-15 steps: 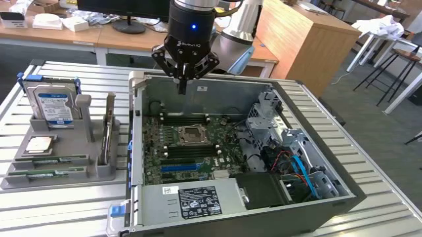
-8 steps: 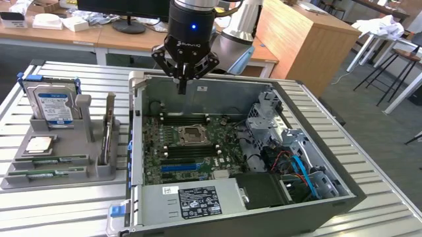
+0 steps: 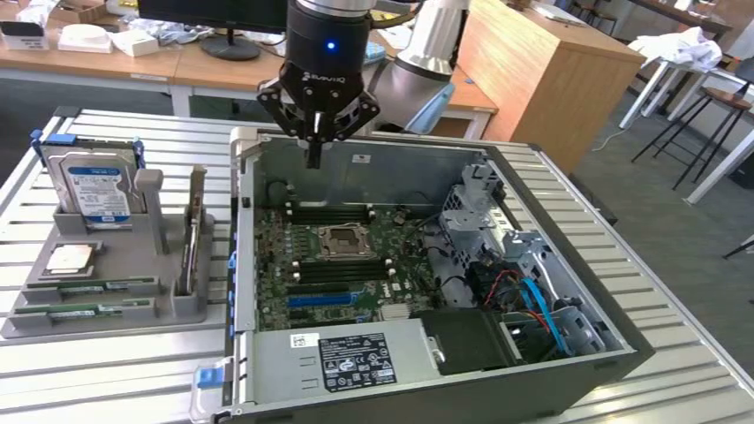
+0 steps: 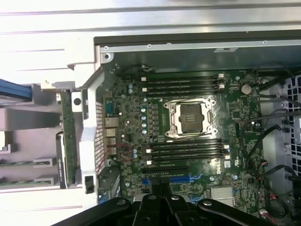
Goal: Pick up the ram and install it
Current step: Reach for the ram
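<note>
Hangs above the open computer case point(image 3: 389, 168), near its far wall, fingers point(image 3: 314, 152) pinched shut on nothing. Shows the ram point(image 3: 92, 286) well apart from them, standing on its long edge in a grey holder point(image 3: 130, 265) on the tabletop point(image 3: 659, 291) beside the case, on the exterior view's left.

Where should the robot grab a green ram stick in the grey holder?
Probably come straight down from above and pinch the ram across its two flat faces, on the bare green stretch. It seems to sit on its long edge in the grey holder, leaving just its top edge free.
</note>
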Available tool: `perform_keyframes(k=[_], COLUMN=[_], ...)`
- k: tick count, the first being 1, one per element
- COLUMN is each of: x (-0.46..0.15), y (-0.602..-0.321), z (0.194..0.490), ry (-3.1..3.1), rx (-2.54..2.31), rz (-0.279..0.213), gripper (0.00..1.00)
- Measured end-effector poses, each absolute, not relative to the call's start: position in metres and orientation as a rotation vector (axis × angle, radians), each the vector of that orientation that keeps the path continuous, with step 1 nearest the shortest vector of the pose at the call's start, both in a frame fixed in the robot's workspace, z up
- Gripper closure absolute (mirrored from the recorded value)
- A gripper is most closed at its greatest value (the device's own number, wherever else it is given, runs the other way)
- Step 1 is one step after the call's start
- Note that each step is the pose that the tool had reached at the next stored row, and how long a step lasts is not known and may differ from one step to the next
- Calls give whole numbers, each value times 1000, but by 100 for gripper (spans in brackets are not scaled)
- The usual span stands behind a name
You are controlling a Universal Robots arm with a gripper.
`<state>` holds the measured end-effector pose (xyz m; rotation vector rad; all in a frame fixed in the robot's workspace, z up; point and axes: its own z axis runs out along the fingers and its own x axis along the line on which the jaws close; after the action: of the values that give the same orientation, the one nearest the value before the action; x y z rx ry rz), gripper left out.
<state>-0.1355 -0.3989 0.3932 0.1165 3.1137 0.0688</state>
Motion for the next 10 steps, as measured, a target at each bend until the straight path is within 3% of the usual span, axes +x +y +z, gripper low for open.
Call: perform_keyframes(k=[10], x=[-166], y=[-399], z=[393], ry=[3114], rx=[118], rz=[69], gripper=[90])
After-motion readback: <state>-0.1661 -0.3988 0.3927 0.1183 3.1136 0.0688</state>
